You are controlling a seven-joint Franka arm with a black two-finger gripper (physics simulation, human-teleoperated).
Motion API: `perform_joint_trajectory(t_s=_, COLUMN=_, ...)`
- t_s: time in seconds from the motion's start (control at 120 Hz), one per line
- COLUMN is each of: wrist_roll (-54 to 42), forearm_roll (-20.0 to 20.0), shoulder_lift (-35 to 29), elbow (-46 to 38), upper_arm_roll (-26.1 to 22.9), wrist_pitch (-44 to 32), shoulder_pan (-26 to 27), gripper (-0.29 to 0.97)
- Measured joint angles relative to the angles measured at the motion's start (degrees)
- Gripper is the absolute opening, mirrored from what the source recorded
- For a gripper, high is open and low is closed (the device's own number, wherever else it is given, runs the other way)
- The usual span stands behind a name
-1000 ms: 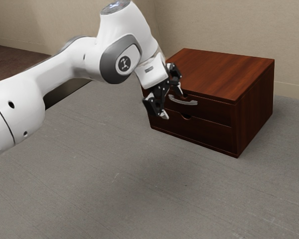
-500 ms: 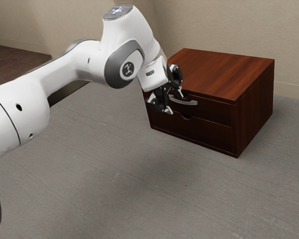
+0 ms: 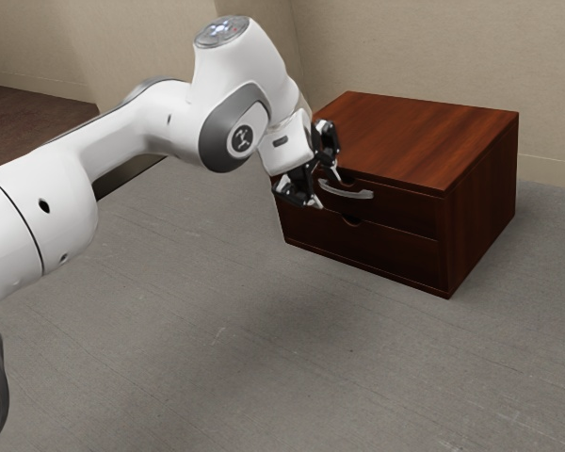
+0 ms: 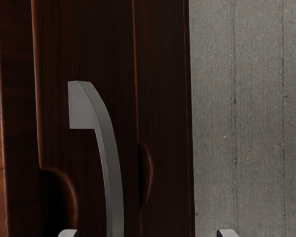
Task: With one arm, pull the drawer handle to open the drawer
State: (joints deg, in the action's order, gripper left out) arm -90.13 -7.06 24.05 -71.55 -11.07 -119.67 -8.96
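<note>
Exterior view: the white Franka arm (image 3: 122, 160) reaches to the dark wooden cabinet (image 3: 424, 141) on the grey floor (image 3: 264, 330). Its black gripper (image 3: 322, 188) sits at the end of the grey handle (image 3: 353, 194) nearer the exterior view's left, jaws spread and straddling it without clamping. The top drawer (image 3: 405, 202) looks closed above the lower drawer (image 3: 386, 247). Wrist view: the curved handle (image 4: 106, 163) runs between the parted fingertips (image 4: 67, 233). The grey joint cap (image 3: 236, 139) bears a small white mark (too small to read)
</note>
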Motion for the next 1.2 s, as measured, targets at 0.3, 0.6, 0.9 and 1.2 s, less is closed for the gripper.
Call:
perform_joint_trajectory(t_s=0.3, wrist_roll=-0.1, forearm_roll=0.0, shoulder_lift=0.8, elbow=-0.1, upper_arm_roll=0.0, wrist_pitch=-1.1, shoulder_pan=0.0, gripper=0.3)
perform_joint_trajectory(t_s=0.6, wrist_roll=0.4, forearm_roll=0.3, shoulder_lift=0.8, elbow=-0.6, upper_arm_roll=0.0, wrist_pitch=-1.3, shoulder_pan=0.0, gripper=0.29)
perform_joint_trajectory(t_s=0.9, wrist_roll=1.1, forearm_roll=0.4, shoulder_lift=0.7, elbow=-1.5, upper_arm_roll=0.0, wrist_pitch=-1.0, shoulder_pan=-0.3, gripper=0.32)
perform_joint_trajectory(t_s=1.2, wrist_roll=2.0, forearm_roll=0.5, shoulder_lift=-2.6, elbow=-5.8, upper_arm_roll=-0.1, wrist_pitch=-0.8, shoulder_pan=-0.6, gripper=0.25)
